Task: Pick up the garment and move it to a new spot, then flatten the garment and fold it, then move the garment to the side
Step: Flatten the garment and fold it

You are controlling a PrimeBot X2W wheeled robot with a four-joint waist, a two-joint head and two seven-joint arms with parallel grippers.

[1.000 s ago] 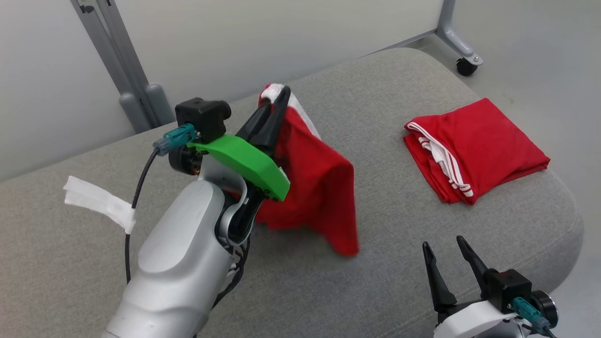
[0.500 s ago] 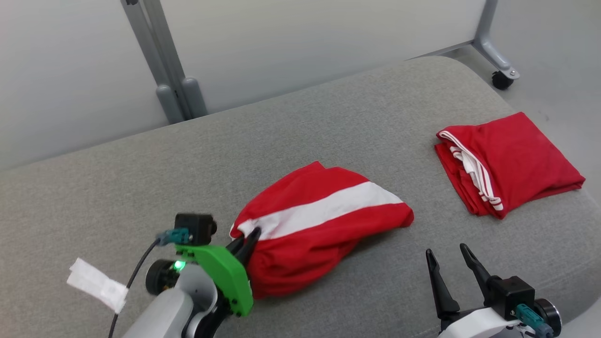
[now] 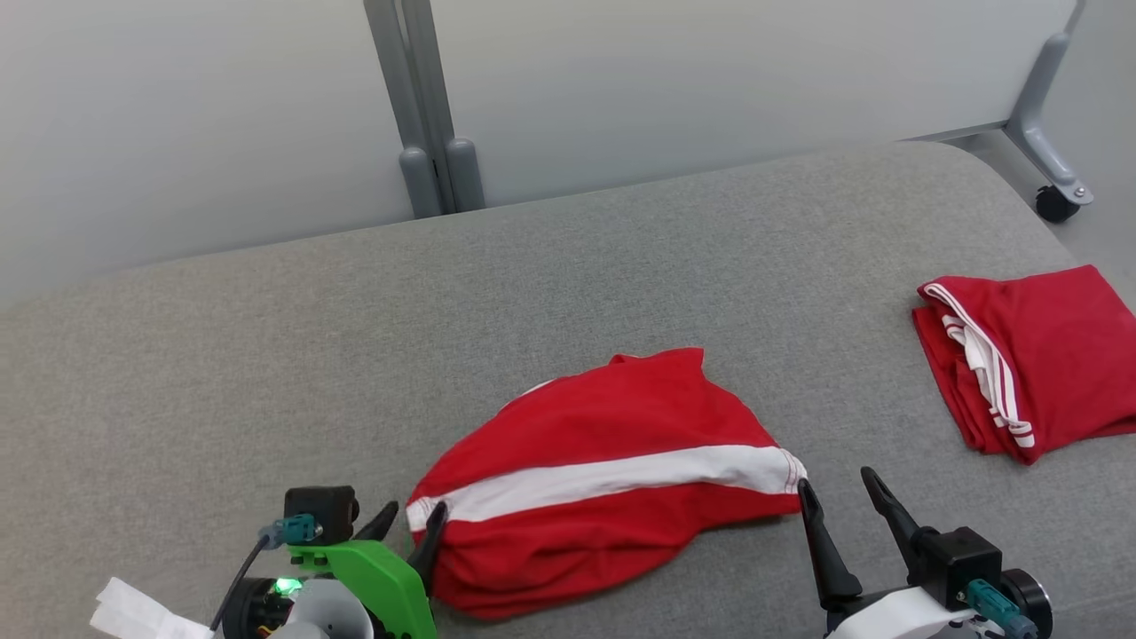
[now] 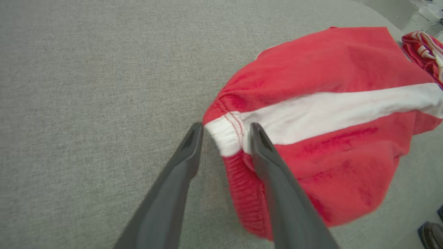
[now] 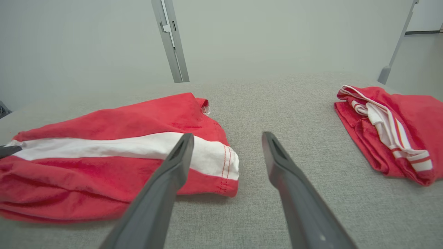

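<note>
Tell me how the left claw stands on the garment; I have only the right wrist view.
Observer: In the left wrist view the left claw stands open, straddling the white hem end of the garment without pinching it.
Operator: Describe what lies beside that arm.
Observer: The head view shows a white scrap low at the left, next to the claw's green mount.
Operator: Check the far right.
Observer: A black caster shows near the head view's right edge, beyond the folded red garment.
</note>
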